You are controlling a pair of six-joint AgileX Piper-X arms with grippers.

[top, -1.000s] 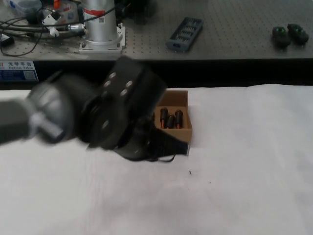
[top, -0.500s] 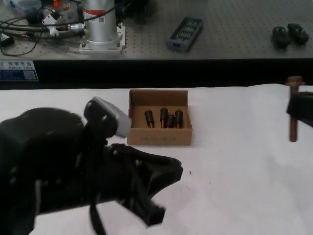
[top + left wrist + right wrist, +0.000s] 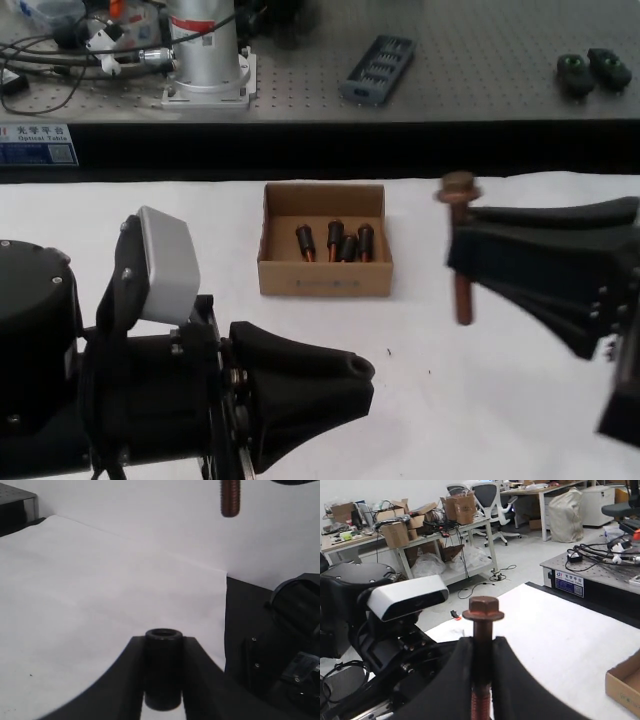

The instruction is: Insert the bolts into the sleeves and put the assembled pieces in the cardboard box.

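Pinching a black sleeve (image 3: pixel 163 672) between the two fingers of the left gripper (image 3: pixel 163 652), at the near left of the bench, high over the white cloth (image 3: pixel 480 400). Shows the sleeve's open end in the left wrist view, with a dark finger pressed against each of its sides. Points toward the right side of the bench, as seen from the high view, with a pale grey camera (image 3: pixel 168 262) mounted on the wrist behind it.

Clamps, in the right gripper (image 3: pixel 456 262), a copper-coloured bolt (image 3: pixel 461 250) by its shank (head up, threaded end hanging down below the fingers). Hangs clear of the cloth, to the right of the cardboard box (image 3: pixel 325 278) and well apart from the sleeve, not in it.

Sits on the cloth at the middle of the bench, open side up, farther back than both grippers: the cardboard box. Holds several assembled pieces (image 3: pixel 335 241), dark with orange-brown ends, bunched close together toward its right half.

Beyond the cloth, on a grey perforated table: a metal post (image 3: pixel 205 50) and a dark blue rack (image 3: pixel 378 65).
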